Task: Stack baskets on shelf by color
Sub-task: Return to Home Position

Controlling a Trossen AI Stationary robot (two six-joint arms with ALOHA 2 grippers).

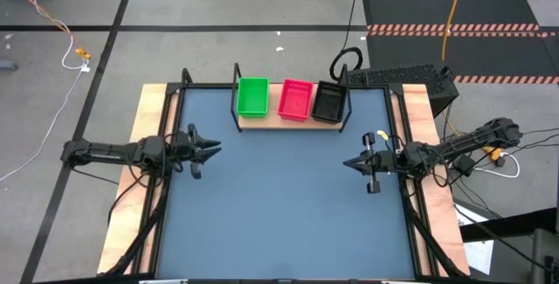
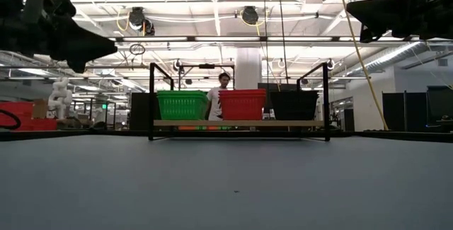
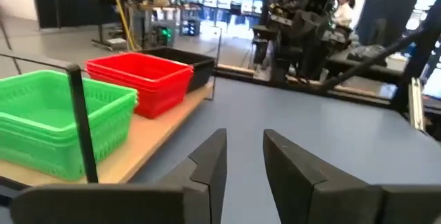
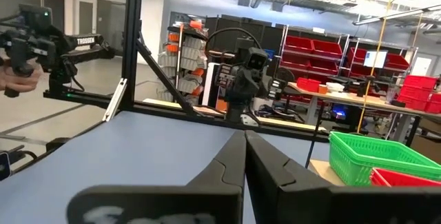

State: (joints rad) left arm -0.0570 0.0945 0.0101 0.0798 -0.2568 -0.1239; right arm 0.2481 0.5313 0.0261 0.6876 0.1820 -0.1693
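On the tan shelf (image 1: 262,123), at the table's far edge, stand three stacks of baskets side by side: green (image 1: 252,96), pinkish red (image 1: 295,100) and black (image 1: 327,103). Their bottoms rest on the board (image 2: 241,123). My left gripper (image 1: 214,148) hovers level above the table's left side, open with nothing between its fingers (image 3: 244,156). My right gripper (image 1: 347,163) hovers above the table's right side, shut and holding nothing (image 4: 244,148). Both grippers are well clear of the shelf.
The blue-grey tabletop (image 1: 279,214) stretches between the two arms and toward the near edge. Black frame rods (image 1: 166,135) run along the table's sides. A large black box lies beyond the far right corner. A person (image 2: 221,92) stands in the room behind the shelf.
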